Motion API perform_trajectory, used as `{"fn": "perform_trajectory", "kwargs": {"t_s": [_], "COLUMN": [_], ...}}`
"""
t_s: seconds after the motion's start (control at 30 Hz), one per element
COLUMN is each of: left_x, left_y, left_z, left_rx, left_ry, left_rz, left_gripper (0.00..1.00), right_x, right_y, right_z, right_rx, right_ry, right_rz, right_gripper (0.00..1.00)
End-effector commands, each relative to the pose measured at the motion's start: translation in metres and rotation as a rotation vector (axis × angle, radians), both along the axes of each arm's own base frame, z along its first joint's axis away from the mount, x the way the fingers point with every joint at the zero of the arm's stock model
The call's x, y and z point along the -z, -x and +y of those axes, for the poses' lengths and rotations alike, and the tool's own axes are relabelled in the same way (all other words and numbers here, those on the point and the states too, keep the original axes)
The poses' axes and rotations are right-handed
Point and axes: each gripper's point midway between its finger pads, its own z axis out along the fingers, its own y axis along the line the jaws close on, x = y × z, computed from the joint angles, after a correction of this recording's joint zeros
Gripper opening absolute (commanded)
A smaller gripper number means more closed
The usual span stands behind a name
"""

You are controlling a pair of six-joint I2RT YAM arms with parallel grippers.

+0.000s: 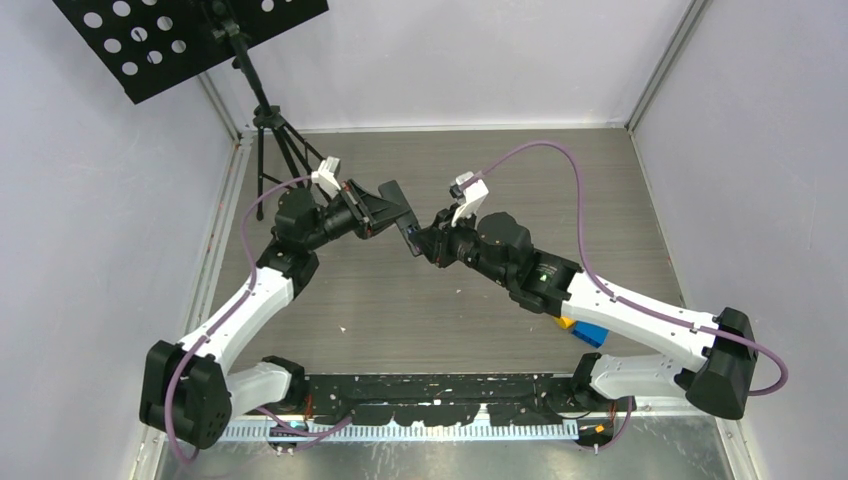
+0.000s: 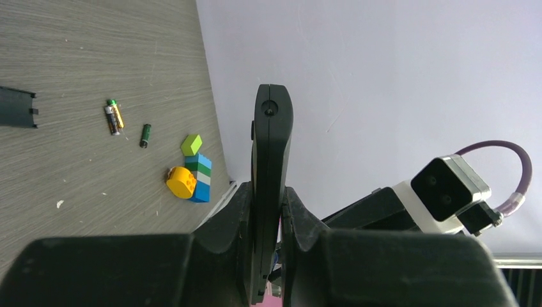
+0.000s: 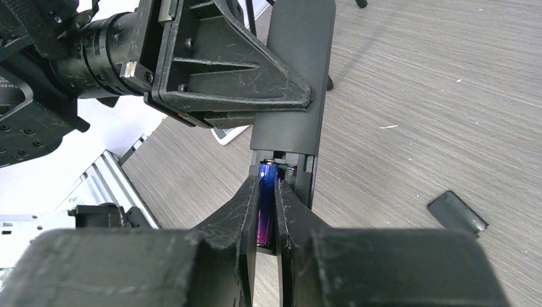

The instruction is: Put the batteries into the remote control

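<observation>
Left jaws closed on the remote control [image 2: 271, 160], edge-up above the surface [image 2: 96, 51]. Right jaws grip a purple-blue battery [image 3: 265, 204] between them, its tip at the remote's open compartment [image 3: 286, 164]. Spare batteries [image 2: 115, 118] lie on the surface.

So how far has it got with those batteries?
Done: the cover is off, lying on the table. In hand: the left pincer holds the remote while the right pincer holds a purple-blue battery at its open bay. Left: seat it, likely add from the spare cells, refit the cover.
</observation>
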Motion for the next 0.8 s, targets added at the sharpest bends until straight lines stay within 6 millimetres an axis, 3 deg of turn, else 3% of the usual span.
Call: {"fn": "perform_trajectory", "kwargs": {"t_s": [0.0,0.27,0.77], "left_x": [-0.093,-0.077,-0.07], "left_y": [0.018,0.025,0.024], "left_z": [0.015,0.015,0.014], "left_rx": [-0.025,-0.012,-0.012], "left_ry": [0.175,0.126,0.098], "left_rz": [-0.266,-0.261,-0.26], "left_gripper": [0.0,0.0,0.0], "right_x": [0.093,0.049,-0.007], "right_y": [0.02,0.01,-0.007], "right_z": [-0.032,-0.028,-0.039], "right_rx": [0.022,0.058,0.148], "right_ry": [0.301,0.178,0.001], "right_rz": [0.211,0.18,0.177], "right_gripper": [0.2,0.29,0.51]}}
